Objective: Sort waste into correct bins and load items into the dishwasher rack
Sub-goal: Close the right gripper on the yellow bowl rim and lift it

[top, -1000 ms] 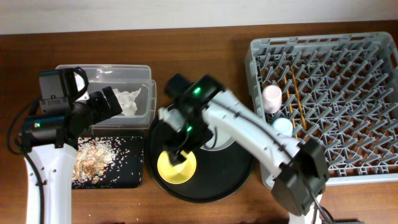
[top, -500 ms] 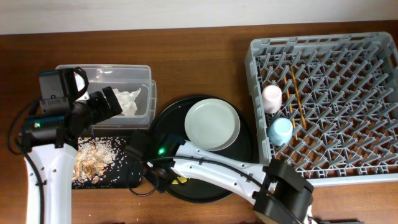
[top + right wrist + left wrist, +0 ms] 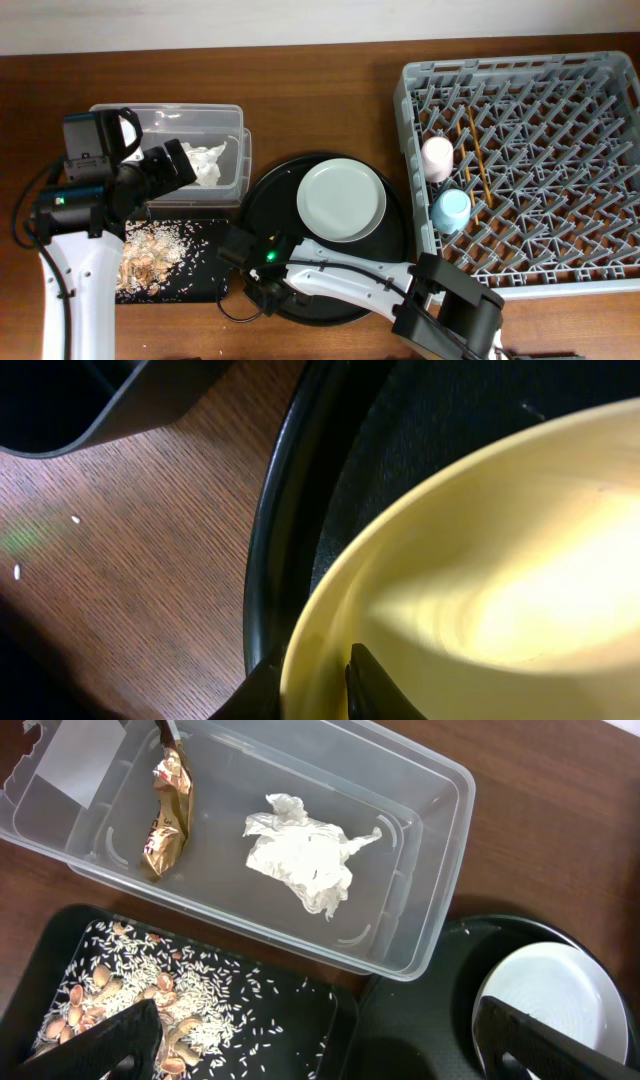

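My right gripper (image 3: pixel 315 685) is part open around the rim of the yellow bowl (image 3: pixel 480 580), one finger inside and one outside; overhead, the arm hides the bowl. The bowl sits on the round black tray (image 3: pixel 390 250) beside the pale plate (image 3: pixel 341 200). My left gripper (image 3: pixel 330 1055) hangs open and empty over the clear tub (image 3: pixel 440 840), which holds the white tissue (image 3: pixel 305 860) and gold wrapper (image 3: pixel 168 815). Rice scraps (image 3: pixel 130 990) lie in the flat black tray (image 3: pixel 330 1010). The grey rack (image 3: pixel 600 270) holds the pink cup (image 3: pixel 437 157), blue cup (image 3: pixel 452 208) and chopsticks (image 3: pixel 478 150).
The right arm (image 3: pixel 340 275) lies low across the front of the round tray. A few rice grains (image 3: pixel 75 519) lie on the wooden table between the flat tray and the round tray. The rack fills the right side of the table.
The right arm dropped from above the bowl to the round tray's front edge, and its jaws narrowed around the bowl's rim. The left arm has not moved.
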